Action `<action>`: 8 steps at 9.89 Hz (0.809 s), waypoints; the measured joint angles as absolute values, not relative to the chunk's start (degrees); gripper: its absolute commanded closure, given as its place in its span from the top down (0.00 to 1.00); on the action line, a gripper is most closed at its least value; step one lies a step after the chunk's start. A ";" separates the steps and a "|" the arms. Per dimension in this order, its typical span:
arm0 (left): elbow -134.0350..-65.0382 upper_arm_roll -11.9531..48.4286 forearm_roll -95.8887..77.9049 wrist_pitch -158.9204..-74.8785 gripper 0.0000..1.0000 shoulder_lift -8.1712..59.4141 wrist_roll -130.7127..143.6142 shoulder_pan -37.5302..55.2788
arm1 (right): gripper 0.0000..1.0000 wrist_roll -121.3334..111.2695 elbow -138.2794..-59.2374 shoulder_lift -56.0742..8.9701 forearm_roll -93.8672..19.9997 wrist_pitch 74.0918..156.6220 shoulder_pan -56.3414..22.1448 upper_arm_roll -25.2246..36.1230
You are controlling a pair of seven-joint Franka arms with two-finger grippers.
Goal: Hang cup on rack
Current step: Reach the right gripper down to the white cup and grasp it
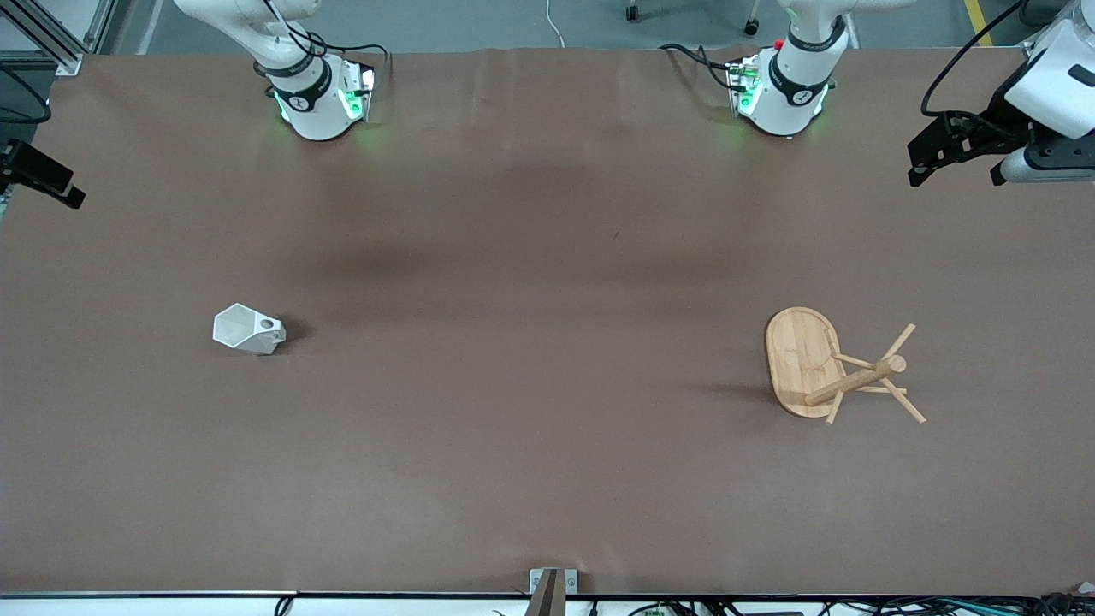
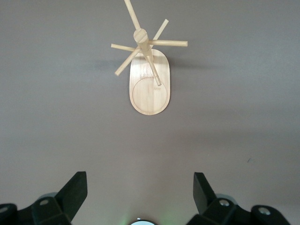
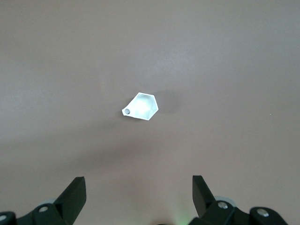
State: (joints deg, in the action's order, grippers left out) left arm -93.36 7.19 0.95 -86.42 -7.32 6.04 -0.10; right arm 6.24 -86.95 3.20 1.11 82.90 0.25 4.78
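The white faceted cup [image 1: 248, 329] sits on the brown table toward the right arm's end, with its pierced handle turned toward the middle of the table. It also shows in the right wrist view [image 3: 141, 106], its open rim seen from above. The bamboo rack [image 1: 843, 368] stands upright on its oval base toward the left arm's end and also shows in the left wrist view [image 2: 149, 65]. My left gripper [image 2: 140, 176] is open and empty, high over the table by its base, well short of the rack. My right gripper [image 3: 138, 178] is open and empty, high up and well short of the cup.
The two arm bases [image 1: 316, 103] [image 1: 783, 94] stand along the table's edge farthest from the front camera. My white and black left gripper overhangs the left arm's end. My black right gripper hangs at the right arm's end.
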 measured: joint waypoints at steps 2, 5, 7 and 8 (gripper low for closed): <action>-93.34 7.19 0.95 -86.42 1.00 -7.33 5.94 -0.10 | 1.00 6.25 -86.95 3.20 1.11 82.90 0.25 4.79; -92.95 7.17 0.95 -86.42 1.00 -7.17 5.91 -0.14 | 1.00 6.02 -86.95 3.19 1.11 82.87 0.24 4.78; -92.61 7.14 0.95 -86.42 1.00 -6.93 4.75 -0.18 | 1.00 4.50 -87.21 2.83 1.10 82.70 0.24 4.76; -92.54 7.11 0.95 -86.42 1.00 -6.83 4.33 -0.25 | 1.00 3.38 -88.49 2.06 1.07 83.64 0.24 4.76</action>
